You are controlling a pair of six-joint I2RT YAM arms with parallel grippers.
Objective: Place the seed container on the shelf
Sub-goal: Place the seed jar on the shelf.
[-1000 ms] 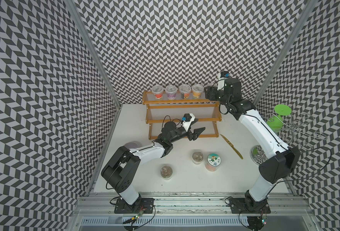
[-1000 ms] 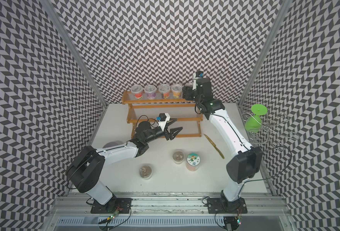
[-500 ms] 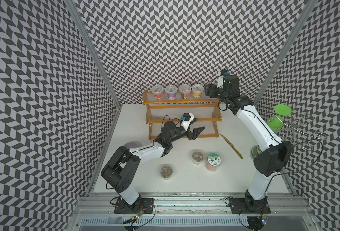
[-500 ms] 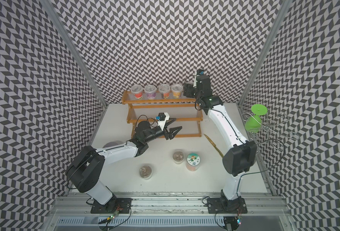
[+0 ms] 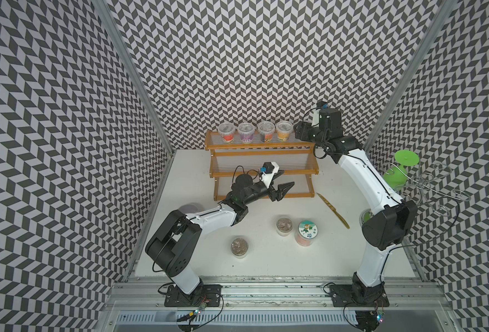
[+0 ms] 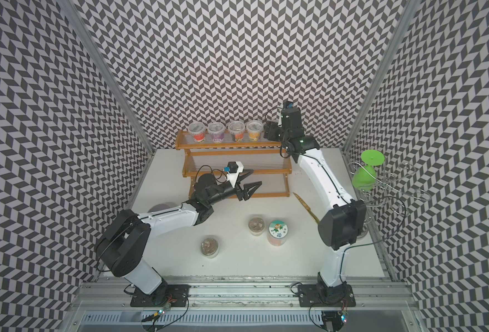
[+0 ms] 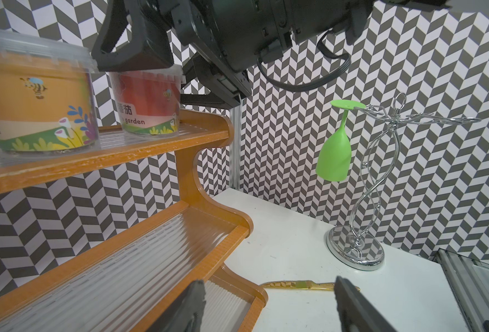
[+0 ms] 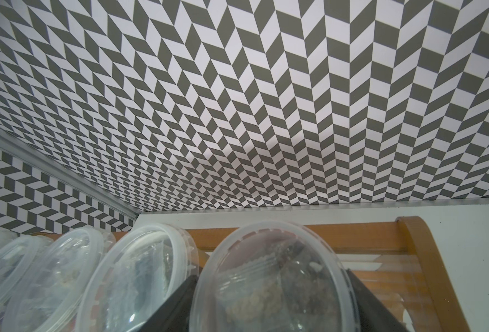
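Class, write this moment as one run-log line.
right claw: part open around seed cup | seed cup: on shelf top tier | left claw: open, empty

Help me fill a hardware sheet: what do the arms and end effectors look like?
Both the left arm and right arm have white shells, black joints and thin black cables. The left end effector and right end effector are black, each with a white camera mount and blue part.

seed container (image 7: 148, 97): red label, clear lid, upright | shelf (image 7: 191, 172): orange-brown, three-tier | container at top tier's right end
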